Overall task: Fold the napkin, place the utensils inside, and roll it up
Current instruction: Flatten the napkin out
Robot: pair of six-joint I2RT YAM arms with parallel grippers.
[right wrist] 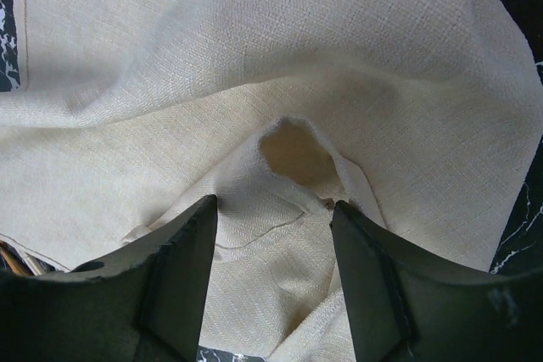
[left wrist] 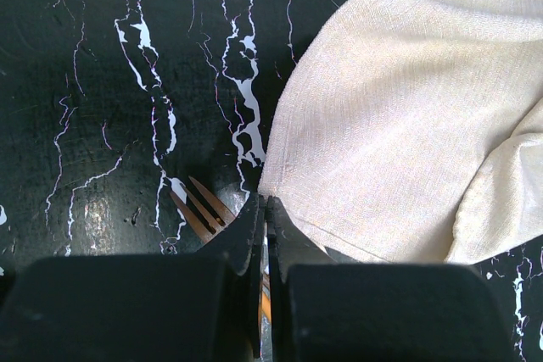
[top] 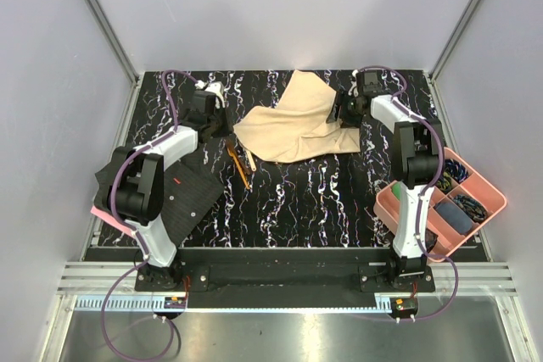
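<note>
The beige napkin (top: 293,125) lies crumpled and partly folded at the back middle of the table. The orange-brown utensil (top: 240,164) and the pale wooden spoon (top: 251,161) lie just off its left front corner. In the left wrist view the orange-brown one shows fork tines (left wrist: 199,205). My left gripper (top: 226,127) is shut, its tips (left wrist: 263,208) at the napkin's corner (left wrist: 382,125), above the fork. My right gripper (top: 344,113) is open, and its fingers straddle a raised fold of the napkin (right wrist: 280,150) at the cloth's right side.
A black dotted mat (top: 182,197) with a red mark lies front left, over something pink. A pink tray (top: 383,197) with small coloured items sits front right beside the right arm. Grey walls close in the black marbled table on three sides.
</note>
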